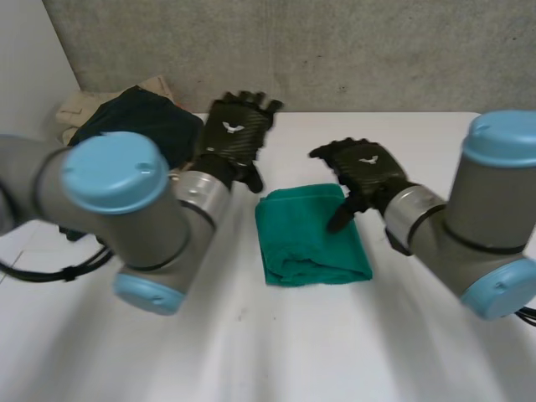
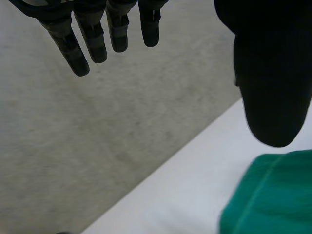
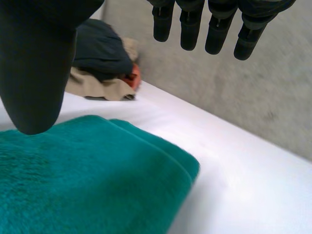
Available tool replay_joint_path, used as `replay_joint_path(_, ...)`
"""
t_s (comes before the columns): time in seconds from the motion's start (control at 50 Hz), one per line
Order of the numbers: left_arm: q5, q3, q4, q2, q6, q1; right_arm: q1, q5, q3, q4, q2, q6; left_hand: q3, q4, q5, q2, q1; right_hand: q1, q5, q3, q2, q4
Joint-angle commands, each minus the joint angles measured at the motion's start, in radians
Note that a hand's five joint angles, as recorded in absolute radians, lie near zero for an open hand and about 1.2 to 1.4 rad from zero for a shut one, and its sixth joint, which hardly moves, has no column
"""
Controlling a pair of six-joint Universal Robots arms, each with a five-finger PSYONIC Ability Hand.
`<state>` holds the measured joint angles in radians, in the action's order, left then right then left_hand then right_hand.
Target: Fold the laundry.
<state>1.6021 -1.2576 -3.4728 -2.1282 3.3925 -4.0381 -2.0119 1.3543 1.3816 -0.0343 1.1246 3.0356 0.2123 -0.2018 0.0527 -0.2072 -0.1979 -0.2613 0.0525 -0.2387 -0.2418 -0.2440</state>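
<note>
The green towel (image 1: 311, 236) lies folded on the white table (image 1: 276, 352), about midway between my two arms. It is close to square, so I cannot name a clear long axis. Its side edges run from the far side of the table towards me and lean a little to my right as they come nearer. A thick, rounded fold runs along the near edge, and the far edge lies flatter.

My right hand (image 1: 364, 172) hangs over the towel's far right corner, fingers (image 3: 214, 29) straight and slightly parted, holding nothing. Its thumb (image 3: 39, 63) points down at the towel, but I cannot tell whether it touches. In my right wrist view the towel's stacked layers show at that corner.

My left hand (image 1: 233, 134) is just beyond the towel's far left corner and apart from it, with fingers (image 2: 92, 44) straight, loosely spread and empty.

A pile of laundry (image 1: 138, 117), dark cloth over beige, sits at the table's far left, beside my left hand
</note>
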Motion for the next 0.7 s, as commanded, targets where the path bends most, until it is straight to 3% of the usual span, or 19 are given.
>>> replay_joint_path(0.02, 0.009, 0.233, 0.176, -0.226, -0.015, 0.057, 0.061, -0.012, -0.059, 0.114, -0.084, 0.046, -0.005, -0.006, -0.020, 0.000, -0.010, 0.053, -0.019, 0.030, 0.033, 0.036)
replay_joint_path(0.16, 0.068, 0.277, 0.307, -0.323, -0.021, 0.062, 0.067, -0.038, -0.127, 0.155, -0.215, 0.026, -0.005, -0.006, -0.020, 0.000, -0.010, 0.033, 0.002, 0.010, 0.013, 0.015)
replay_joint_path(0.26, 0.117, 0.256, 0.354, -0.351, -0.015, 0.064, 0.055, -0.028, -0.148, 0.159, -0.282, -0.076, -0.005, -0.006, -0.020, 0.000, -0.010, 0.000, 0.034, -0.022, -0.019, -0.017)
replay_joint_path(0.4, 0.133, 0.238, 0.408, -0.340, -0.012, 0.065, 0.059, -0.006, -0.138, 0.160, -0.273, -0.193, -0.008, -0.003, -0.022, 0.002, -0.007, -0.088, 0.122, -0.110, -0.107, -0.105)
replay_joint_path(0.6, 0.107, 0.239, 0.391, -0.161, -0.012, 0.054, 0.119, 0.055, 0.002, 0.076, -0.120, -0.186, -0.028, 0.018, -0.043, 0.023, 0.014, -0.076, 0.110, -0.099, -0.096, -0.093)
replay_joint_path(0.7, 0.000, 0.244, 0.377, -0.082, -0.016, 0.039, 0.134, 0.057, 0.135, 0.005, -0.071, -0.137, -0.028, 0.018, -0.043, 0.023, 0.014, -0.064, 0.099, -0.087, -0.084, -0.082)
